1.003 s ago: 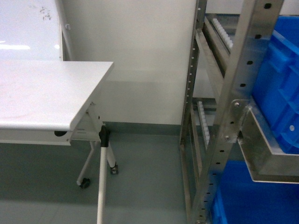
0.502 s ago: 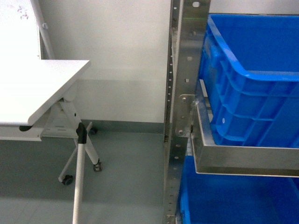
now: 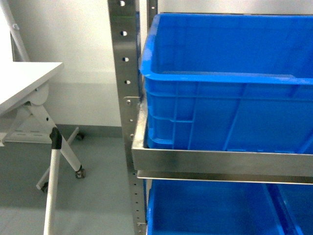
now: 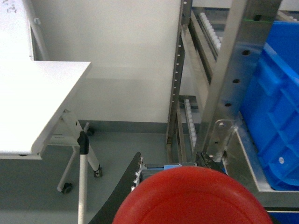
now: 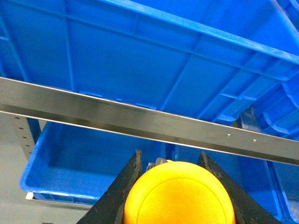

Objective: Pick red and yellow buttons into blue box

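Swinging right, the head view now faces the blue box [image 3: 220,83] on its steel rack [image 3: 122,73]. Left tool [image 4: 191,196] grips the red button [image 4: 191,200]; right tool [image 5: 177,196] grips the yellow button [image 5: 177,198]. Either could strike the shelf rail [image 5: 140,119] and slip free.

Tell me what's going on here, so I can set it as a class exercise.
A two-armed robot on wheels is carrying two push buttons to a metal rack of blue crates. The left claw holds the red button; the right claw holds the yellow button. The head camera faces the big blue box on the upper shelf. Neither button is in it yet.
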{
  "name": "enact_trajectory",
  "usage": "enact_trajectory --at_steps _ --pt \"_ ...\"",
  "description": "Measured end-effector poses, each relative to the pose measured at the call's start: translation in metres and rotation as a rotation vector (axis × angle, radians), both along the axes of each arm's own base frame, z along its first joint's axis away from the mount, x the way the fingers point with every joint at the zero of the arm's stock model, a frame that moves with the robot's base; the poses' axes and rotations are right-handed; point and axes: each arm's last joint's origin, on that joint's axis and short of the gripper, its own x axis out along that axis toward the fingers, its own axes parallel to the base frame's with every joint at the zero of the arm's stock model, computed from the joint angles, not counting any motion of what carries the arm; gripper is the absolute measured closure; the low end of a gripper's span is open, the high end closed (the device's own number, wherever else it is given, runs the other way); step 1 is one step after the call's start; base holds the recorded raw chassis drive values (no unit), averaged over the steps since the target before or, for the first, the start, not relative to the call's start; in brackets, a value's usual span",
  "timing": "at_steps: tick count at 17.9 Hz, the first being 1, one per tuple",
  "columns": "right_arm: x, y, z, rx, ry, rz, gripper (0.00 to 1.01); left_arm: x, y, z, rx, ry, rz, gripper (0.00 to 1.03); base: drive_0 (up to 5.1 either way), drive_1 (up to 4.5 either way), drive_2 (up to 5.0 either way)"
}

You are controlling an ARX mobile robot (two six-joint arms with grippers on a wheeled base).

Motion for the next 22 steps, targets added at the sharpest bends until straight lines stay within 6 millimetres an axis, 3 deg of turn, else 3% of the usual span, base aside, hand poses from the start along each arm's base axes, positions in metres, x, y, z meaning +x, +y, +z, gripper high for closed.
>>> enact_trajectory --at_steps 22 --pt "0.0000 0.0001 0.0001 0.000 -0.001 0.000 0.69 0.0000 -0.0004 -0.0004 0.000 0.003 -0.003 0.76 5.0 -2.34 -2.3"
